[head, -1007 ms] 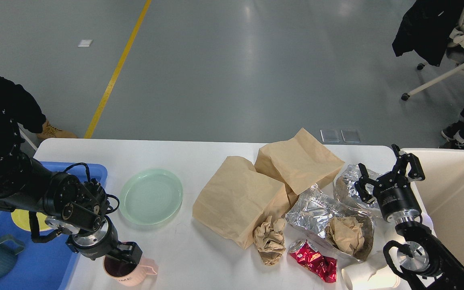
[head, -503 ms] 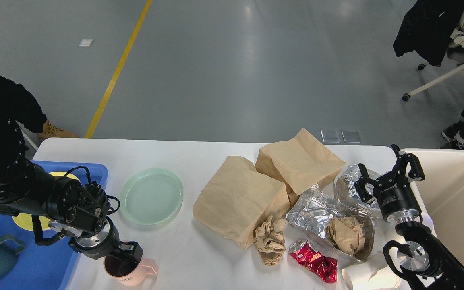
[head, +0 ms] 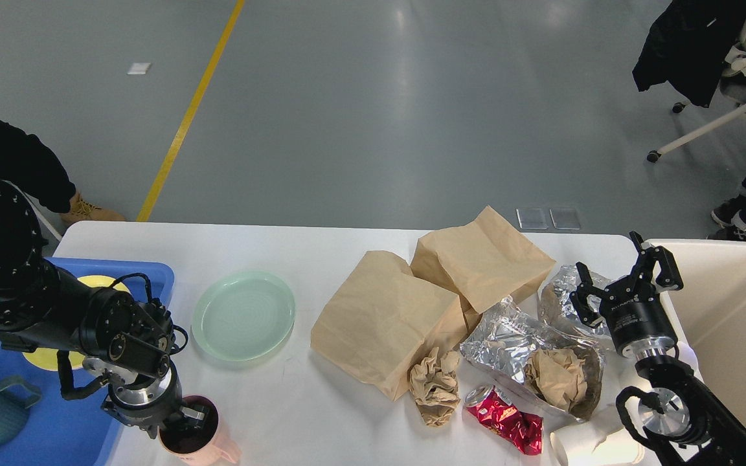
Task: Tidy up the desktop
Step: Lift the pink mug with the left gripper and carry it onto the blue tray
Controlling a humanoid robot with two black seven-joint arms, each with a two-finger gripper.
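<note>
Gripping the pink mug (head: 198, 440) rim, left hand (head: 193, 417); right hand (head: 625, 285) spread, empty

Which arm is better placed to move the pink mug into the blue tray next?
Left. The left gripper is already at the pink mug, beside the blue tray.

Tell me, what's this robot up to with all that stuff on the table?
It is tidying the desktop. Its left end effector is down at the rim of a pink mug beside the blue tray. Its right end effector hangs open above crumpled foil. Paper bags, a crushed red can and a green plate lie uncollected.
</note>
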